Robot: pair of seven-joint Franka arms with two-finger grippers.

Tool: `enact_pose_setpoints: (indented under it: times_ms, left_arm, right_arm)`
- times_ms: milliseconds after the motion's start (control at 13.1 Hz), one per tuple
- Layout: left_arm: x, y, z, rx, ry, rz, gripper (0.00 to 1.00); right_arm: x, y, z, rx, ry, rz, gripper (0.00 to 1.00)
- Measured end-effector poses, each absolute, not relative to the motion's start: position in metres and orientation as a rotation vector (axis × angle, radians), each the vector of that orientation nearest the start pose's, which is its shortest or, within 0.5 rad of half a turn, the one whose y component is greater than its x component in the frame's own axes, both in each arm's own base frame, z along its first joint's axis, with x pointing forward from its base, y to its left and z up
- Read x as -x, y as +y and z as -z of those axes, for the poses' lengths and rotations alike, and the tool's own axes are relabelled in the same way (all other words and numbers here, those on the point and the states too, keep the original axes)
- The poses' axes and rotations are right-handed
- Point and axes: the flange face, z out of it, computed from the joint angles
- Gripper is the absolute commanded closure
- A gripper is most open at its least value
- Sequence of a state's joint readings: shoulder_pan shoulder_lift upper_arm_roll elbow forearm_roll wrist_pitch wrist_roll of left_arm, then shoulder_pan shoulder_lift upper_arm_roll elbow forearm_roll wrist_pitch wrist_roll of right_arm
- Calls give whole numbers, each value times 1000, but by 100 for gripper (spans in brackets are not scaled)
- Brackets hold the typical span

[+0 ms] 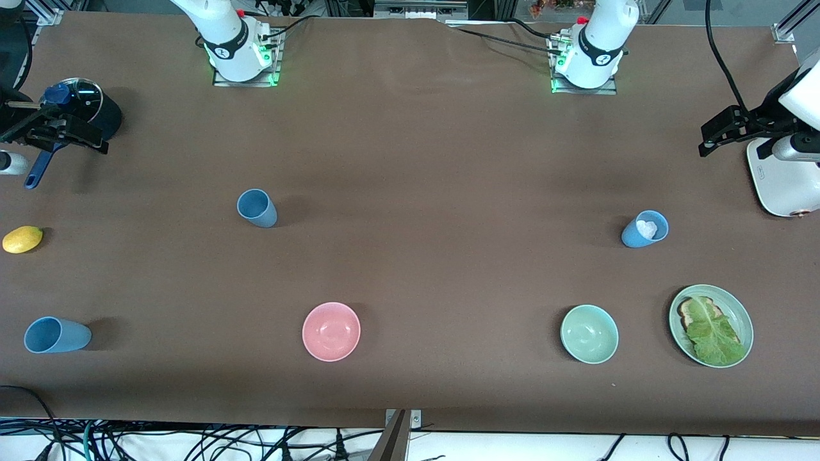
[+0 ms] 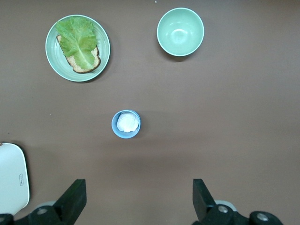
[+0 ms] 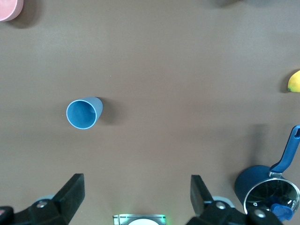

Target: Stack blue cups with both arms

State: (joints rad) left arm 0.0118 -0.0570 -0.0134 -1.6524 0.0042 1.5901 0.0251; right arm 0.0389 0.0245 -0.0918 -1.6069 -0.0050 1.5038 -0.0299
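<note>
Blue cups (image 1: 257,208) apart from end effectors (image 2: 136,199)

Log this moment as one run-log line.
left gripper: open, high over toaster end | right gripper: open, by saucepan | blue cups: three apart, unstacked | one holds something white

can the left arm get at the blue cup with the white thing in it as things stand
Probably yes. The left gripper hangs high with fingers open, over the table beside the toaster. The blue cup stands upright with bare table around it, apart from the green bowl and the plate.
</note>
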Motion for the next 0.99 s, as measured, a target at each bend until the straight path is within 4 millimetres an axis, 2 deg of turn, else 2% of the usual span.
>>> enact_pose_setpoints:
  times_ms: [991]
  left_arm:
    - [-538, -2, -619, 3148, 42, -7, 0]
  right_arm:
    - [-552, -30, -588, 3137, 38, -203, 0]
